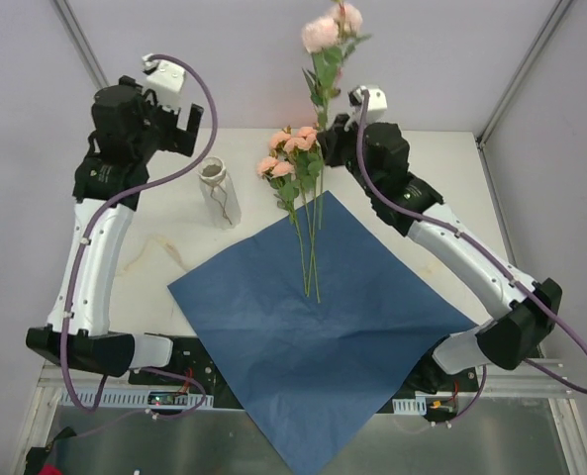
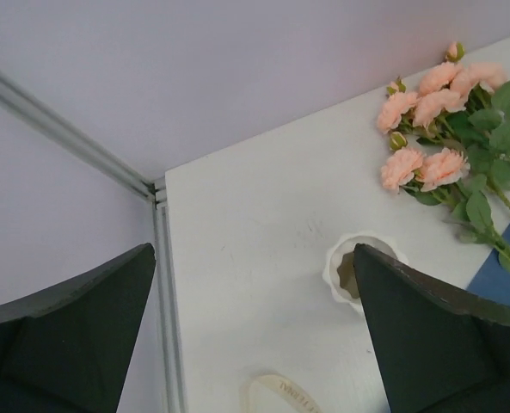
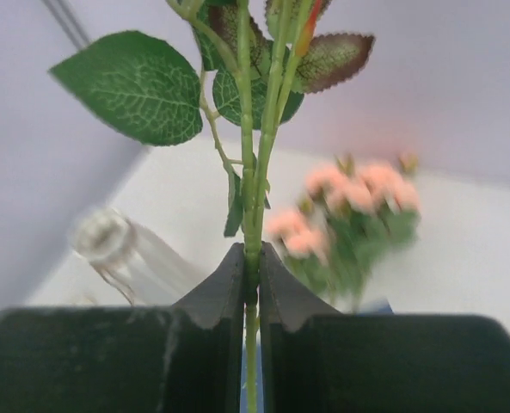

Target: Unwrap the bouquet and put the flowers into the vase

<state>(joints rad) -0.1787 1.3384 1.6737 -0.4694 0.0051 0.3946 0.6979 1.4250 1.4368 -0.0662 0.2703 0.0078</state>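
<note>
The left pincer (image 2: 253, 254) stands wide with nothing between its fingers (image 2: 74, 331), hanging in the air above the vase (image 1: 217, 191). The right pincer (image 3: 251, 262) is clamped tight on the stem of one rose (image 1: 325, 45), held upright in the air to the right of the vase and beyond it. A cream ribbon (image 2: 280, 396) lies on the bench (image 1: 145, 257) just beside the vase; its print is too small to read. The vase's mouth shows only a dark inside. The other flowers (image 1: 291, 158) lie to the right of the vase, their stems across the spread blue sheet (image 1: 313, 346).
</note>
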